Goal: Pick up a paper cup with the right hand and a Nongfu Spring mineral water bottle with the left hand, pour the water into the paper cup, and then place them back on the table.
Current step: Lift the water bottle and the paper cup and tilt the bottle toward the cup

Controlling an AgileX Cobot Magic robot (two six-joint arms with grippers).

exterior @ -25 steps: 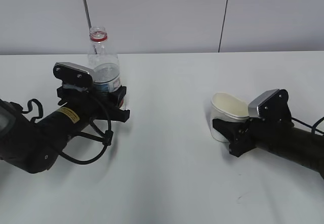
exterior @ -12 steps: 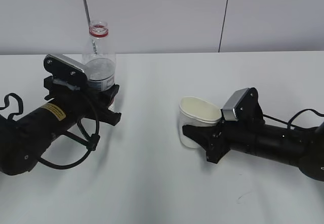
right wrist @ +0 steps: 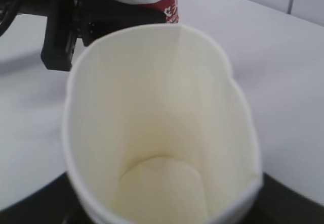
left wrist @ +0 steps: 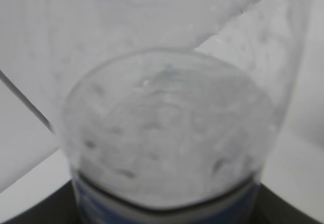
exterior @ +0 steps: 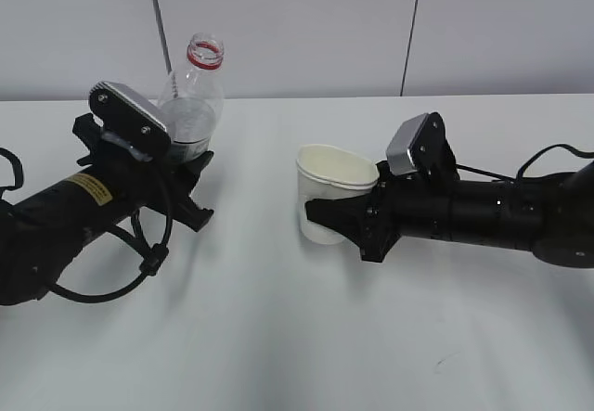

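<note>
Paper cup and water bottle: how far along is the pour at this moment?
Done: both are picked up. The left hand grips the Nongfu Spring mineral water bottle, uncapped and leaning toward the paper cup, which the right hand holds squeezed out of round. In hand: bringing them together; a gap separates them. Left: pouring, since the right wrist view shows the cup dry inside, then setting both on the table.

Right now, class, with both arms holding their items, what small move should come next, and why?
Probably bring the tilted clear plastic bottle in the left gripper closer, mouth over the off-white paper cup. The right gripper holds the cup upright and empty, yet a gap of white table separates them.
</note>
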